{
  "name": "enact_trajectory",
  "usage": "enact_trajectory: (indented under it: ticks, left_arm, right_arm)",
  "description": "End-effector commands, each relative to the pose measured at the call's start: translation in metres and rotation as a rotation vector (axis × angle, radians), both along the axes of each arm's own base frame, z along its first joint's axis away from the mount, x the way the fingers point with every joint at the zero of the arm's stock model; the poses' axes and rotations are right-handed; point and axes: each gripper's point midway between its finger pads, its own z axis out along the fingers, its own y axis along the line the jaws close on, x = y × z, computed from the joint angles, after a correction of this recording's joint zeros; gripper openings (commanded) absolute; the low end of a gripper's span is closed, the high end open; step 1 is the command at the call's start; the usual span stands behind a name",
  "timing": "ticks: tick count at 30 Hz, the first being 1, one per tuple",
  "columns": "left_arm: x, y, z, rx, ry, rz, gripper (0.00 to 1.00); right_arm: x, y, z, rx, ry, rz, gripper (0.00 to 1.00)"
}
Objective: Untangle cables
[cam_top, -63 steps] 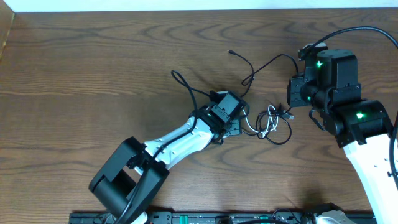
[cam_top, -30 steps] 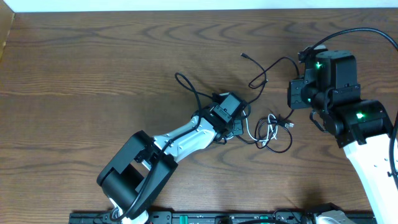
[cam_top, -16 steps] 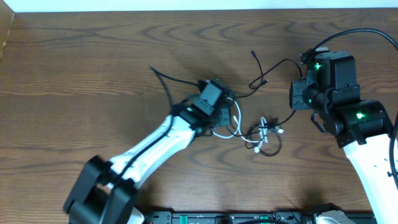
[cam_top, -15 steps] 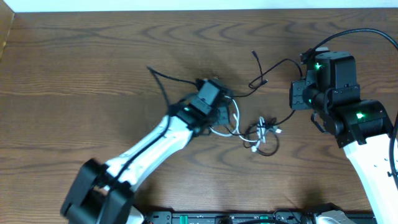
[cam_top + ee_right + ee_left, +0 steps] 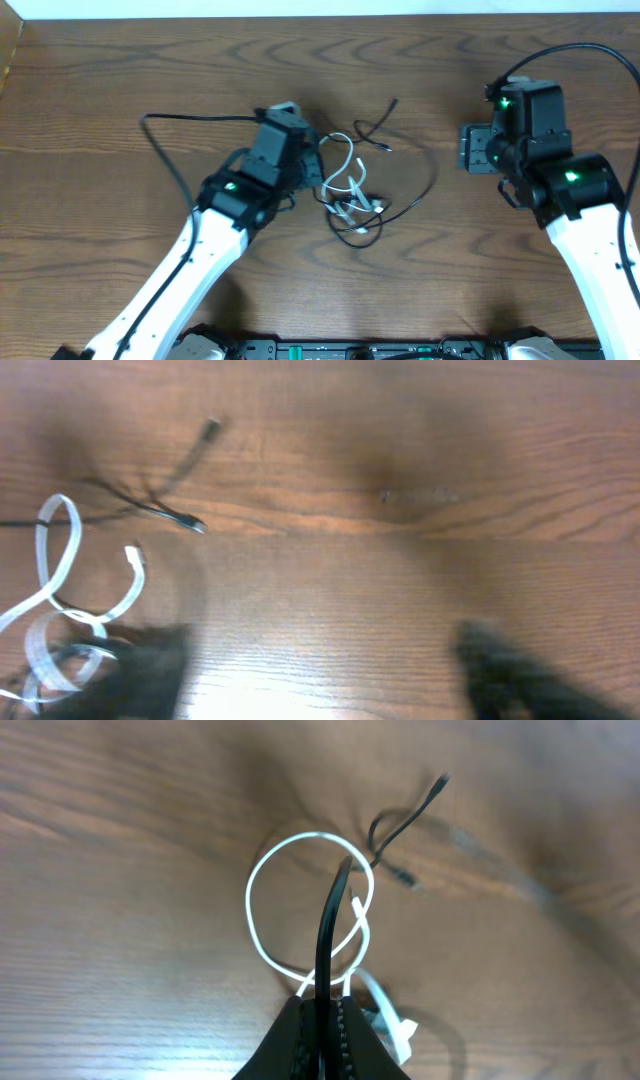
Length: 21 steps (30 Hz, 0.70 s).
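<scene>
**Ana:** Leftward goes the whole bundle. The left arm [image 5: 225, 195] has swung up and away, dragging the cables [image 5: 350, 205] with it, and the right jaws have sprung apart.

**Ben:** So the right side holds nothing?

**Ana:** Nothing. The right jaws stand spread over bare desk [image 5: 100, 250] and touch no cable.

**Ben:** And the left?

**Ana:** The left jaws are pressed together on a black cable [image 5: 328, 930], which rises in front of a loop of the white cable [image 5: 249, 910]. I cannot tell whether it passes through that loop.

**Ben:** Where does everything sit?

**Ana:** Mid-desk, between the arms and nearer the left one. The white coils lie just beside the left jaws. A long black loop [image 5: 428, 185] trails toward the right arm [image 5: 560, 180], and a plug end [image 5: 394, 101] points up the desk.

**Ben:** How far along?

**Ana:** Early, I'd say. The strands are fanned out rather than bunched, but white and black cross in a knot below the coils. No cable lies by itself yet.

**Ben:** What's left?

**Ana:** Most of it. Probably drawing the pinched black one clear of the white loop, then parting the rest.
</scene>
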Motion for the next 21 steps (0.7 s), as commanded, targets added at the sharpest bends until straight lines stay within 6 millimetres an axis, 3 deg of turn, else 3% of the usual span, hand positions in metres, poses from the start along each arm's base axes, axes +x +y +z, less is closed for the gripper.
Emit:
enact_trajectory:
  ticks: [1,5,10,17,21]
  left_arm:
    - [0.0,0.018,0.017,0.015,-0.055,0.022,0.08]
    - [-0.002,0.022,0.026,0.004,-0.079,0.029,0.07]
    - [-0.001,0.022,0.029,0.0,-0.087,0.031,0.08]
    - [-0.002,0.022,0.038,-0.015,-0.116,0.032,0.08]
    - [-0.007,0.022,0.055,-0.043,-0.155,0.024,0.08]
  right_arm:
    - [0.002,0.008,-0.019,0.031,0.066,0.021,0.99]
    - [-0.005,0.051,-0.025,0.226,0.13,0.171,0.99]
    - [-0.025,0.101,-0.018,0.433,0.196,0.354,0.99]
    - [-0.032,0.12,-0.029,0.389,0.232,0.366,0.99]
    - [-0.029,0.145,-0.045,0.385,0.236,0.43,0.99]
